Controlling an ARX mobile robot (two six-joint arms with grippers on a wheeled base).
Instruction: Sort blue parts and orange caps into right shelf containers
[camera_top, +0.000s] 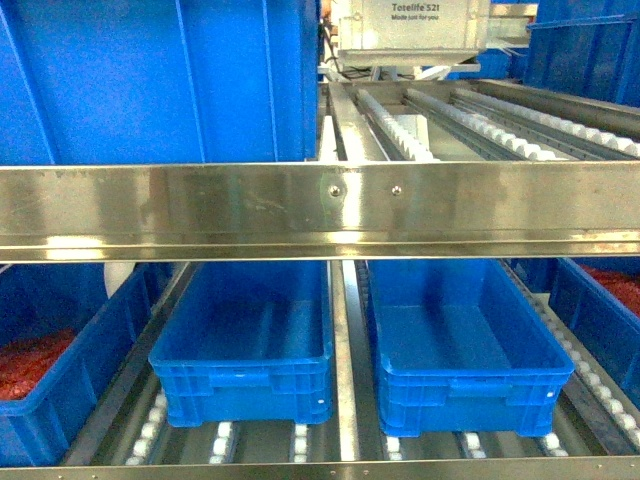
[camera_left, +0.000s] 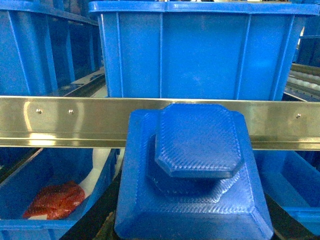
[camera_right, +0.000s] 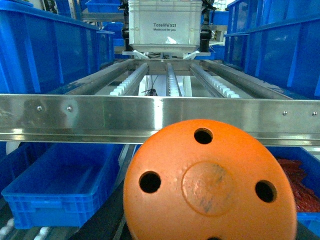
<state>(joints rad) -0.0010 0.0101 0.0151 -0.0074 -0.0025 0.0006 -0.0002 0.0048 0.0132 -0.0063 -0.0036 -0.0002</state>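
Closest to my left wrist camera sits a textured blue plastic part (camera_left: 195, 175), a square stepped base with an octagonal raised top, filling the lower middle of that view. My left tool is most likely pinching the part. Behind the part runs a horizontal stainless steel shelf rail (camera_left: 65, 122). Above it stands a tall blue ribbed crate (camera_left: 200, 50); below left, a blue bin holds red material (camera_left: 52, 200).

From the head camera, below the same steel rail (camera_top: 320, 210), two open-topped bright blue plastic crates rest side by side on roller tracks (camera_top: 300, 435): the left crate (camera_top: 245, 385) and the right crate (camera_top: 465, 390), a metal divider strip between them. Both show bare floors.

Nearest my right wrist camera is a round orange plastic cap (camera_right: 210, 182) with several holes and a central disc. My right tool, likewise, is most likely pinching the cap. Beyond, a white box (camera_right: 165, 25) sits at the far end of the upper rollers.
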